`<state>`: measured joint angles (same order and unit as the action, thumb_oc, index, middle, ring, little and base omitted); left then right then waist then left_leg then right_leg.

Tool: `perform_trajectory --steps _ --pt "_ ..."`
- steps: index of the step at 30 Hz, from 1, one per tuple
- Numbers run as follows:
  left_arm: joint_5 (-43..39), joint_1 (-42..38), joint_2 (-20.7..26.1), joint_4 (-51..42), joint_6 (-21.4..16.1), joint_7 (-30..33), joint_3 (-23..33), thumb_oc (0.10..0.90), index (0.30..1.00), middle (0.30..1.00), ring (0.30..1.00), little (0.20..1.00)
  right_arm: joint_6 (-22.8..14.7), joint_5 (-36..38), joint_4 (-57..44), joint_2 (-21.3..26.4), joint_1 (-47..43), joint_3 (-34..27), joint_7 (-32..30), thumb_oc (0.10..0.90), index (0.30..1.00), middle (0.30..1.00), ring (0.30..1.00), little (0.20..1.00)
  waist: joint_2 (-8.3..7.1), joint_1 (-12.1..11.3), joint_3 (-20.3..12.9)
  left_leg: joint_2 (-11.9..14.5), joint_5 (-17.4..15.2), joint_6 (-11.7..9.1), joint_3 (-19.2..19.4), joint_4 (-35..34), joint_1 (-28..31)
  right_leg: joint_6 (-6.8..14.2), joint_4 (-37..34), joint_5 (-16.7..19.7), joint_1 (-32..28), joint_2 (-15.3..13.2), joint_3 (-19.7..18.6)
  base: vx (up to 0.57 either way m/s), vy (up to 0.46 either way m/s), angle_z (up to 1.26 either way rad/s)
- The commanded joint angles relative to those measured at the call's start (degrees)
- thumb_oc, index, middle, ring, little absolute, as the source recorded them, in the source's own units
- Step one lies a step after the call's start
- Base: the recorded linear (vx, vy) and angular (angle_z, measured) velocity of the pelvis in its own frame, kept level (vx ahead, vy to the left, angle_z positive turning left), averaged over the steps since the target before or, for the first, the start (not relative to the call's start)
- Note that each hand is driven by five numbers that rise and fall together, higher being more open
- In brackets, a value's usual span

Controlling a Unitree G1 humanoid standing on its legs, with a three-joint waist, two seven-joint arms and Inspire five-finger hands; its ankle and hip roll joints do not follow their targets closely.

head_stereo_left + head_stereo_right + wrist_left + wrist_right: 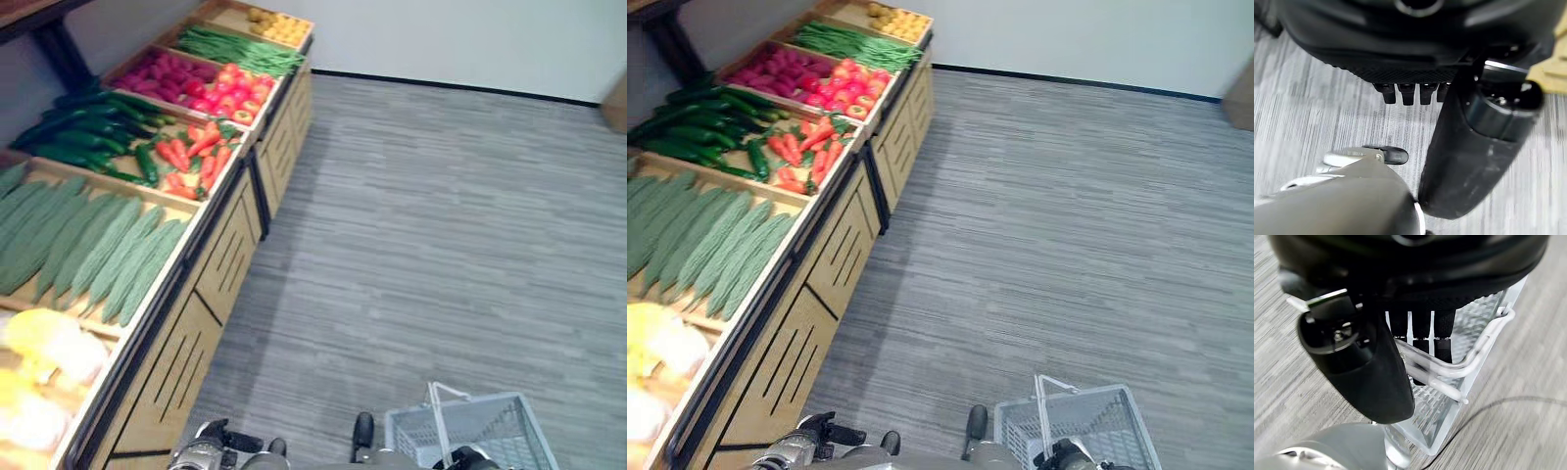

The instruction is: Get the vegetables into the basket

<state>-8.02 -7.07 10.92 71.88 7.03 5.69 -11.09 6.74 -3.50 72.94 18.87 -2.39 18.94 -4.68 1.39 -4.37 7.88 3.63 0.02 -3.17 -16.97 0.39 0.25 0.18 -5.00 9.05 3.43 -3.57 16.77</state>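
1. Down at the robot's right side hangs the pale basket (pixel 480 431), its wire handles (pixel 1459 369) hooked over the curled fingers of the right hand (pixel 1420 340); it looks empty as far as its mesh shows, and it should hang level so its mouth stays open upward.
2. Low on the other side, the left hand (pixel 1410 93) holds nothing, its fingers spread wide over the grey floor (pixel 441 225); this is the free hand for picking.
3. Along the robot's left runs the wooden stall (pixel 211 284), so I judge the step in hand is the approach: close in square to it with the basket away from its edge.
4. Nearest lies yellow-white produce, then the ridged green gourds (pixel 88 245), then carrots (pixel 196 157) beside dark cucumbers (pixel 88 132), then tomatoes (pixel 230 93).
5. Reach for a near piece first, taken at its middle.
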Motion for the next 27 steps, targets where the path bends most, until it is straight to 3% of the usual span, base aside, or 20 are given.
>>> perform_trajectory --steps 1,2,4,5,6,7,10,14,16,27 --pt "-1.2 -0.7 3.4 2.8 1.9 0.2 1.3 0.900 1.000 1.000 1.000 1.000 -1.9 0.6 -3.4 0.5 -3.8 1.5 0.2 0.400 0.300 0.300 0.300 0.300 -3.04 -2.6 3.2 -2.4 7.8 -4.3 0.4 -3.1 -5.1 4.2 6.9 -12.9 -6.5 -0.1 1.2 -0.09 -0.152 1.41" --pt "-1.0 -0.1 2.9 2.8 1.7 1.1 1.6 0.900 1.000 1.000 1.000 1.000 -1.9 0.7 -4.0 1.0 -4.1 1.4 0.3 0.400 0.300 0.300 0.300 0.300 -2.25 -4.2 3.9 -1.5 9.4 -5.2 0.2 -3.6 -6.7 4.1 6.7 -13.2 -6.6 -0.1 4.6 -0.07 -0.111 1.65" --pt "-1.1 0.5 2.4 2.9 1.7 1.2 1.9 0.900 1.000 1.000 1.000 1.000 -1.9 0.8 -4.4 1.7 -4.4 1.5 0.0 0.400 0.300 0.300 0.300 0.300 -1.85 -5.1 4.7 0.0 10.6 -5.6 3.1 -3.4 -7.9 4.0 6.9 -13.7 -7.1 -0.2 6.4 -0.09 -0.090 0.92" --pt "-1.0 0.3 2.2 2.0 1.6 1.2 1.8 0.900 1.000 1.000 1.000 1.000 -1.9 0.8 -4.5 2.6 -4.7 1.2 0.0 0.400 0.300 0.300 0.300 0.300 -1.52 -3.8 5.6 3.2 12.2 -4.8 13.9 -2.7 -9.5 4.6 7.0 -13.2 -6.7 -1.3 8.6 -0.10 -0.001 1.25" --pt "-1.0 0.2 2.1 2.0 1.6 1.2 1.8 0.900 1.000 1.000 1.000 1.000 -1.9 0.8 -4.4 2.6 -4.8 1.2 0.0 0.400 0.300 0.300 0.300 0.300 -1.44 -3.8 5.4 3.2 12.3 -4.7 14.0 -2.6 -9.8 4.6 7.0 -12.9 -6.5 -1.2 8.6 -0.14 0.030 1.68" --pt "-0.4 0.4 1.9 1.4 1.7 1.2 1.8 0.900 1.000 1.000 1.000 1.000 -1.8 0.5 -4.4 3.1 -5.0 1.0 0.0 0.400 0.300 0.300 0.300 0.300 -1.17 -3.0 5.4 5.4 12.9 -4.7 20.8 -3.0 -9.5 4.9 6.8 -12.6 -6.6 -1.5 10.0 -0.08 0.014 1.32" --pt "0.6 0.5 1.4 0.9 1.9 1.0 1.9 0.900 1.000 1.000 1.000 1.000 -1.2 0.1 -4.0 3.2 -4.8 0.4 -0.1 0.400 0.300 0.300 0.300 0.300 -1.13 -2.0 5.0 8.7 12.2 -5.6 28.6 -2.1 -7.5 4.9 7.4 -12.6 -6.9 -2.6 12.9 -0.10 0.005 0.45" --pt "1.6 1.0 1.1 1.0 2.3 0.9 1.9 0.900 1.000 1.000 1.000 1.000 -0.9 -0.1 -3.6 2.6 -3.9 0.1 -0.1 0.400 0.300 0.300 0.300 0.300 -1.11 -1.0 3.7 8.8 9.7 -5.4 30.4 0.2 -6.0 4.1 8.6 -13.4 -6.8 -3.3 14.8 -0.05 0.010 0.98" --pt "2.1 1.4 1.2 1.0 2.6 0.8 2.0 0.900 1.000 1.000 1.000 1.000 -0.7 -0.6 -3.3 2.2 -3.4 0.2 0.0 0.400 0.300 0.300 0.300 0.300 -0.89 -0.9 3.2 8.6 10.2 -5.5 30.8 -0.4 -6.1 3.9 9.0 -13.8 -6.8 -3.4 15.0 0.03 0.053 0.26" --pt "4.5 1.8 1.8 1.6 3.3 0.8 1.8 0.900 1.000 1.000 1.000 1.000 -0.3 -0.7 -3.2 0.6 -2.8 0.2 0.1 0.400 0.300 0.300 0.300 0.300 -2.39 -0.9 2.5 6.5 9.2 -4.1 32.1 -3.2 -3.8 5.8 8.3 -11.8 -8.1 -5.2 14.6 0.05 0.078 -0.09"
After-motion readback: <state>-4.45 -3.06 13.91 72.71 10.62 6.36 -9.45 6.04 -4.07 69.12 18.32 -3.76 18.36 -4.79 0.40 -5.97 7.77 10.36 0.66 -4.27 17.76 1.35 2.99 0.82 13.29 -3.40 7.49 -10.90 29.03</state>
